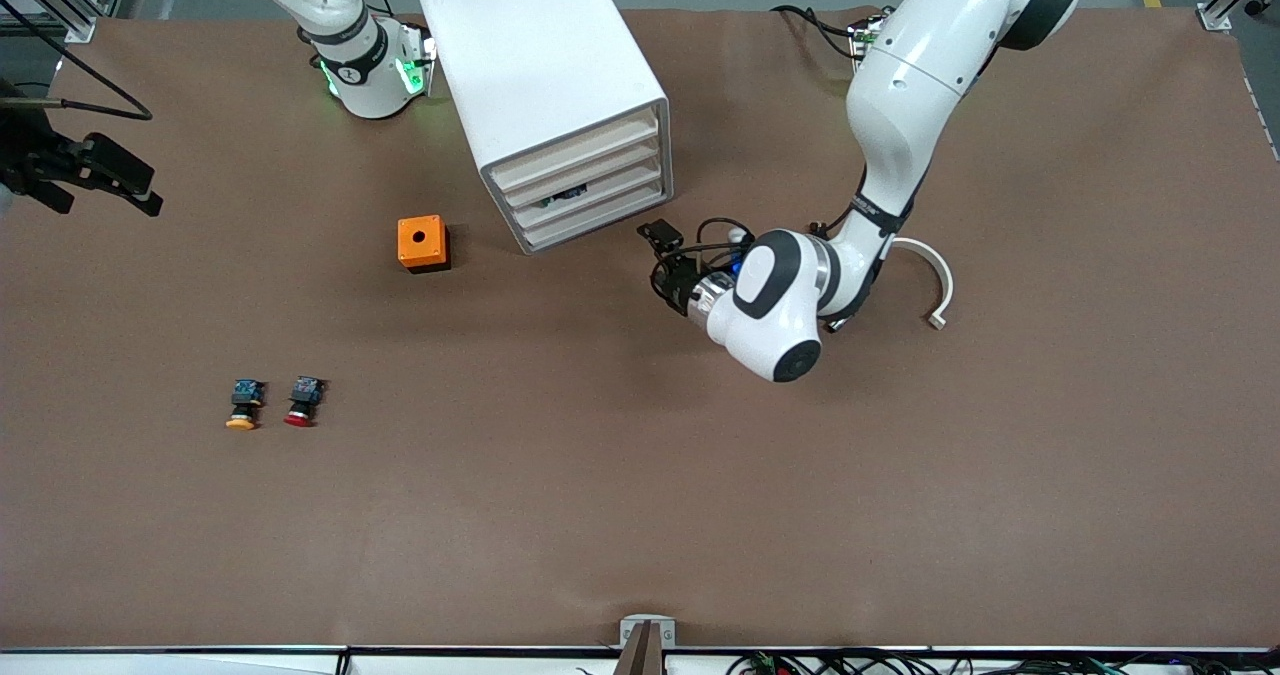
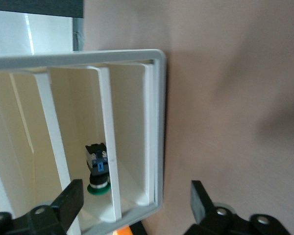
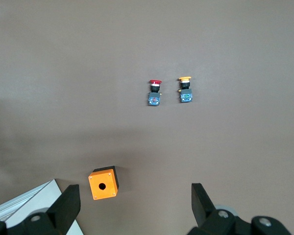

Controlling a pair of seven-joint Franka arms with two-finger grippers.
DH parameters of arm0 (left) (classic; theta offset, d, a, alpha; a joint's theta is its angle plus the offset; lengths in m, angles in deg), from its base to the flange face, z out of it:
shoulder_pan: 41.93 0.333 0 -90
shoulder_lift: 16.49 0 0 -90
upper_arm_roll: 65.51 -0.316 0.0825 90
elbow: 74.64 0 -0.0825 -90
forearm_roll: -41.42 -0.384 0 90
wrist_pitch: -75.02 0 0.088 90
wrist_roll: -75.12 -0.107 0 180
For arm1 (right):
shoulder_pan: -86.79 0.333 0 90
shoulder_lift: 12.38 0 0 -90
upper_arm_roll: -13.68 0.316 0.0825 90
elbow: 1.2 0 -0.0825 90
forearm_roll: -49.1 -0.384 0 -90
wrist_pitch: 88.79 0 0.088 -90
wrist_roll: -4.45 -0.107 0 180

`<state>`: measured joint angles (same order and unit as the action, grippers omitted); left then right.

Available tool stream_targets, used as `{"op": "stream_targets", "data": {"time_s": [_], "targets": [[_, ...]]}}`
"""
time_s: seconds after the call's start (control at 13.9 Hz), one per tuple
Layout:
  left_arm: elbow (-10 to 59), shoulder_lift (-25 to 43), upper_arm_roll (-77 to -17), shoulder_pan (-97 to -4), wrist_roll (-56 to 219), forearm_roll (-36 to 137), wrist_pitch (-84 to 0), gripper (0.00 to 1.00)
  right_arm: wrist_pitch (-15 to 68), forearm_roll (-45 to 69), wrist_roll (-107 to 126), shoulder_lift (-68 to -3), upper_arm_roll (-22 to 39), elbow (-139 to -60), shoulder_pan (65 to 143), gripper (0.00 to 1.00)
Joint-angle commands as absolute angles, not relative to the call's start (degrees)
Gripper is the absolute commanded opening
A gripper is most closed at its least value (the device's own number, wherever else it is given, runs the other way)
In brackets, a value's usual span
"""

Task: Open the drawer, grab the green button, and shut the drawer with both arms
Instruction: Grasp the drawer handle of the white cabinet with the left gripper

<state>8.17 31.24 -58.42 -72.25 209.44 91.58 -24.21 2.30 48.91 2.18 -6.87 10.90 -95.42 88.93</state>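
Note:
The white drawer cabinet (image 1: 545, 75) stands at the table's middle, near the robots' bases. The green-capped button (image 2: 98, 171) lies inside one of its lower drawers, and a bit of it shows through the front (image 1: 562, 195). My left gripper (image 1: 662, 260) is open and empty, low over the table just in front of the drawer fronts. In the left wrist view its fingers straddle the cabinet's frame corner (image 2: 134, 200) without touching. My right gripper (image 1: 135, 193) is open and empty, high over the table. It looks down on the orange box (image 3: 104, 183).
The orange box with a round hole (image 1: 421, 243) sits beside the cabinet toward the right arm's end. A yellow-capped button (image 1: 243, 405) and a red-capped button (image 1: 303, 402) lie nearer the front camera. A white curved piece (image 1: 935, 280) lies by the left arm.

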Motion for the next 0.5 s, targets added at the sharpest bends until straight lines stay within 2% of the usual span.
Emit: {"op": "stream_targets", "data": {"time_s": [0.0,0.14,0.43], "targets": [[7.27,32.81,-58.65,-75.58,214.94,92.75,-23.51,0.74,1.83,48.39,1.2,-6.58,10.69,-95.24,89.34,1.0],[7.27,33.95,-58.21,-77.34,214.95,92.84,-23.07,0.6,1.83,48.39,1.29,-6.58,10.69,-95.24,89.34,1.0],[7.27,35.28,-57.6,-78.49,214.34,93.63,-23.07,0.54,1.74,48.39,1.29,-6.58,10.6,-95.24,89.25,1.0]]}}
